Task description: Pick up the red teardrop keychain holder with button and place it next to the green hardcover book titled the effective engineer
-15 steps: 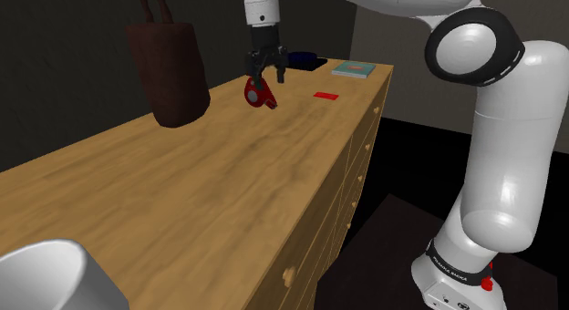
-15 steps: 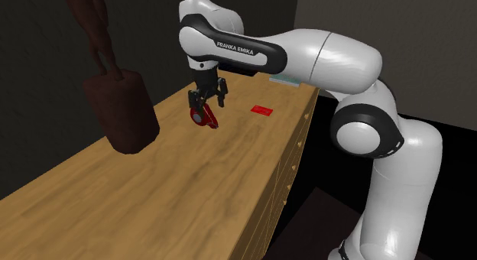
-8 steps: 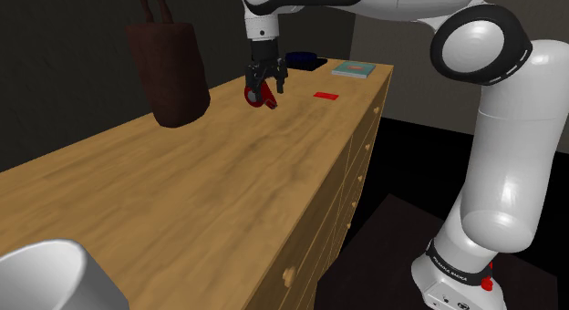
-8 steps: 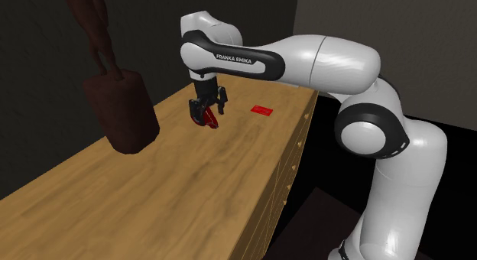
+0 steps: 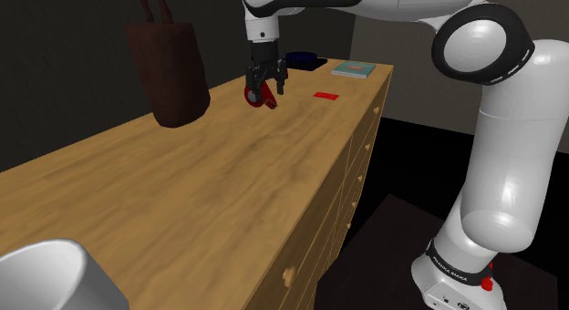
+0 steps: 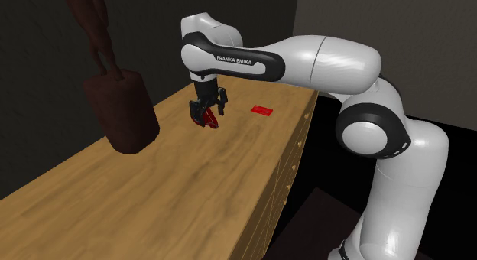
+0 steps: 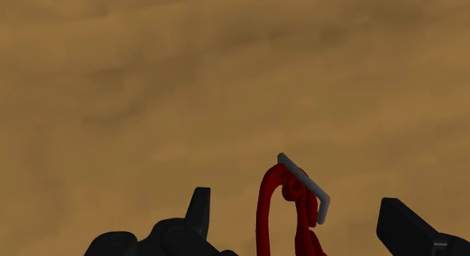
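Lowered since a second ago, the black pincer (image 5: 264, 87) straddles the red keychain (image 5: 258, 99) on the wooden worktop (image 5: 228, 171), fingers (image 7: 199, 211) spread and clear of it.

We see a glossy white arm (image 6: 329, 63) with dark joints, white FRANKA EMIKA lettering on a black band (image 6: 238, 60), an all-black gripper (image 6: 207, 119), and a red dot (image 5: 490, 283) at its foot.
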`<state>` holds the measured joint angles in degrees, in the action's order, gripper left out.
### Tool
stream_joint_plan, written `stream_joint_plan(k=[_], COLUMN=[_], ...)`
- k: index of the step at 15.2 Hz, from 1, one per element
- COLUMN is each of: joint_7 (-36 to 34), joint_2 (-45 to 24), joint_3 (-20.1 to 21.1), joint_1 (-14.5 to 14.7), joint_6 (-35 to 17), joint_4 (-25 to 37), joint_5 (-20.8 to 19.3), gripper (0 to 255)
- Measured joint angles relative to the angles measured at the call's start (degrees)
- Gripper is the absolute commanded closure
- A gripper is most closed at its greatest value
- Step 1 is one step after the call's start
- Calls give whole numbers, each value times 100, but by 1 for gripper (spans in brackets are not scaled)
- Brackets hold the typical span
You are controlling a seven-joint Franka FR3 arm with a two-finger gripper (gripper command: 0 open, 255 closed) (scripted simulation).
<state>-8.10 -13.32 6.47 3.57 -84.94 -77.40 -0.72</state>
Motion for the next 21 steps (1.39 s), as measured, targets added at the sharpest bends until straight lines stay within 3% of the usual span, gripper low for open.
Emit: stream_joint_plan(k=[11, 21], joint_7=[-2, -29], joint_2=[-6, -373], joint_3=[1, 11], joint_1=[2, 48], joint_6=[42, 959], joint_4=[47, 1334], joint_5=[0, -43], gripper=[255, 255])
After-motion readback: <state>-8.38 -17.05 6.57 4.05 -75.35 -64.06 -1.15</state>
